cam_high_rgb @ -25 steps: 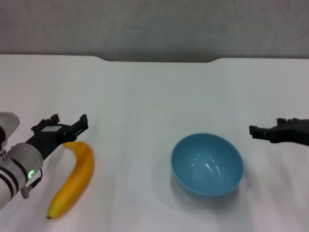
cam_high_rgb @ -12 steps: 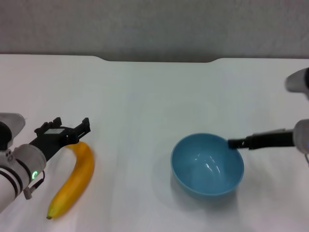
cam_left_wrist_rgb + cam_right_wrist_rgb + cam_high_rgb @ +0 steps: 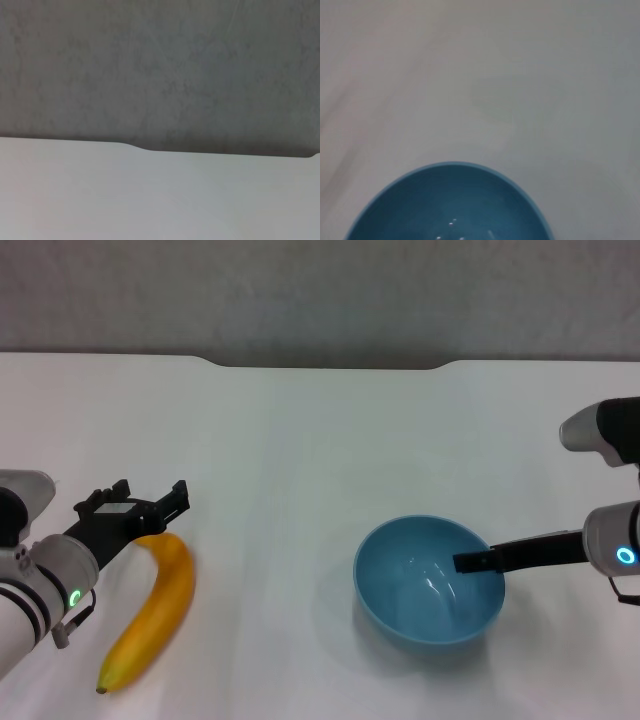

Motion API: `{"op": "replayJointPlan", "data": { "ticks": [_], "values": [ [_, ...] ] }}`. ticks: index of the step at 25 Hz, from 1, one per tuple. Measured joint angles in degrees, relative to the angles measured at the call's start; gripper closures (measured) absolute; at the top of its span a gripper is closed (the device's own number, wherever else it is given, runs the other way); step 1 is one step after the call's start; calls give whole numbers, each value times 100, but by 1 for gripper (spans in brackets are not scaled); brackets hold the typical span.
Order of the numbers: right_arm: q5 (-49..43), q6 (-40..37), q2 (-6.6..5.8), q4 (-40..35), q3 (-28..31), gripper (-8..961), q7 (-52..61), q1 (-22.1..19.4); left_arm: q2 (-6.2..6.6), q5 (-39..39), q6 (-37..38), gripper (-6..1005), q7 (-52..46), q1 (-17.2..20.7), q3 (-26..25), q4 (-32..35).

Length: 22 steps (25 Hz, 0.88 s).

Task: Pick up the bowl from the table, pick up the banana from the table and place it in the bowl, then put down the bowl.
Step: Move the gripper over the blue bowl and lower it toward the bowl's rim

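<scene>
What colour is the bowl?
Plain glossy light blue bowl, no pattern; it shows best in the head view.

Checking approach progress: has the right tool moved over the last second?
Yes. The right tool moved toward the robot's left, from outside the bowl to over its right rim; the bowl stayed put.

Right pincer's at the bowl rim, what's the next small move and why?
Probably close the right pincer on the bowl rim: its tip reaches over the rim on the right arm's side and the bowl sits on the table. Left pincer waits by the banana.
</scene>
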Motion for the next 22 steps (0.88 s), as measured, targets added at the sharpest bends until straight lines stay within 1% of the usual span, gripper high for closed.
{"op": "replayJointPlan", "data": {
  "ticks": [6, 12, 17, 22],
  "values": [
    [313, -15, -9, -303, 12, 71, -236, 30, -2, 3, 2, 140, 0, 0, -11, 13],
    [338, -9, -11, -340, 4, 72, -247, 25, -15, 6, 19, 142, 0, -10, -14, 14],
    [339, 32, -18, -317, 71, 273, -247, 10, -17, 1, 23, 144, 0, -15, -14, 14],
    [292, 31, -34, -347, 80, 412, -243, 8, -16, -10, 42, 146, 0, -15, -14, 14]
  ]
}}
